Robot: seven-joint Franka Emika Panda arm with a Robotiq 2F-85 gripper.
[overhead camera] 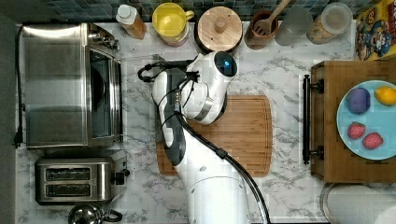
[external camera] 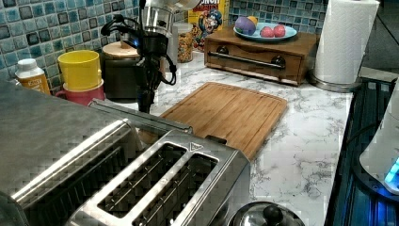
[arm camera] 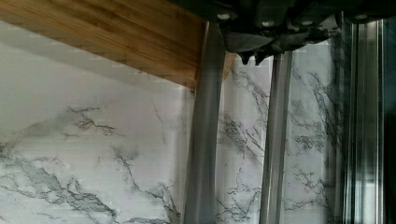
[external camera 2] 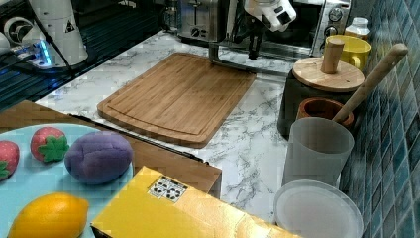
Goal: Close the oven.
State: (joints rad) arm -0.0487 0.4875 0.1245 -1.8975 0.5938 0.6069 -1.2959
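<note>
- Large boxy stainless-steel toaster oven (overhead camera: 56, 84) sits at one end of the white marble surface (overhead camera: 289, 84). Its glass door (overhead camera: 137, 93) is dropped flat and open, reaching out from the oven mouth toward the rectangular bamboo cutting board (overhead camera: 243, 130).
- Metal bar handle (arm camera: 203, 149) runs along the door's far edge from the oven, right at the board's near edge. That edge has to be lifted to swing the door shut.
- Black two-finger tool (external camera: 146, 104) hangs pointing down over the door's outer part, just on the oven side of the handle. Fingertips look together w/ nothing between them, though the wrist view is cramped so that's approx.
- Prob. held this way so closed fingers can act as a hook or pusher. No grip needed, only an upward shove under the bar or door lip.
- Room: the door's swing arc up toward the oven is clear. The small two-slot steel toaster (overhead camera: 74, 179) stands beside the oven, off the arc.
- Tight spot: the board edge is close to the handle, so there is little gap for getting under the bar from the side away from the oven.
</note>
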